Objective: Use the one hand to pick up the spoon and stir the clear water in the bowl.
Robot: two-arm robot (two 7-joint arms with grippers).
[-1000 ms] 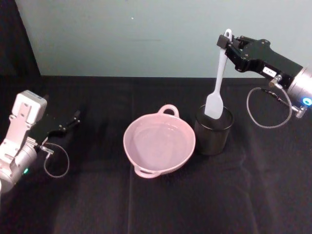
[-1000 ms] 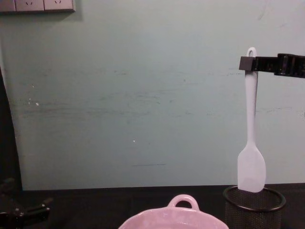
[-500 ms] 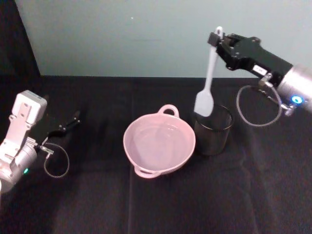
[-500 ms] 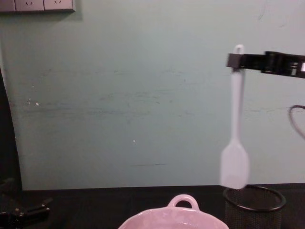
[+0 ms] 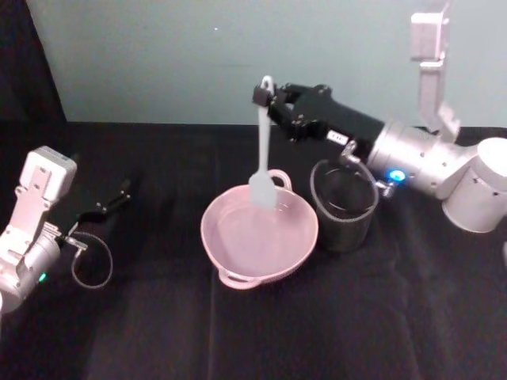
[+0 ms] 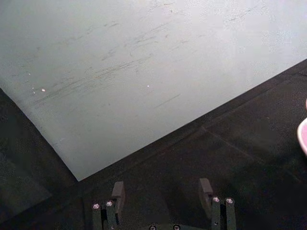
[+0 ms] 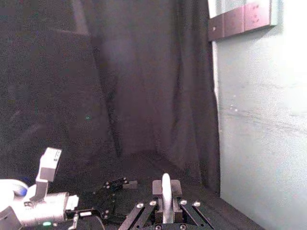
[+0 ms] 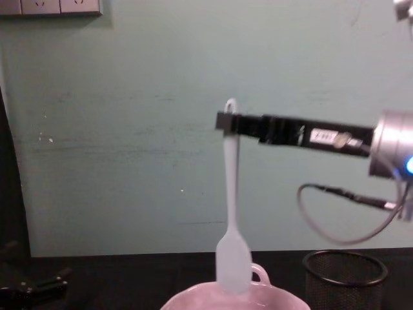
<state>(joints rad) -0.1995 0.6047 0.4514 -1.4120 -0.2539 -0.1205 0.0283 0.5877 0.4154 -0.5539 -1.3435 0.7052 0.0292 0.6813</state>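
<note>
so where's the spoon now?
Head view, centre: the white plastic spoon hangs upright from the right tool, paddle at the far rim of the pale pink bowl, left of the black mesh cup.

1. The head view looks down from high up at the black table (image 5: 238,340), with the bowl (image 5: 204,229) in the middle.
2. The chest view sits low and looks across at the green wall (image 8: 116,161). Both views share the bowl and the spoon (image 8: 231,206).
3. The left wrist view sits near the table, facing the wall.
4. The right wrist view faces a dark curtain (image 7: 144,72).
</note>
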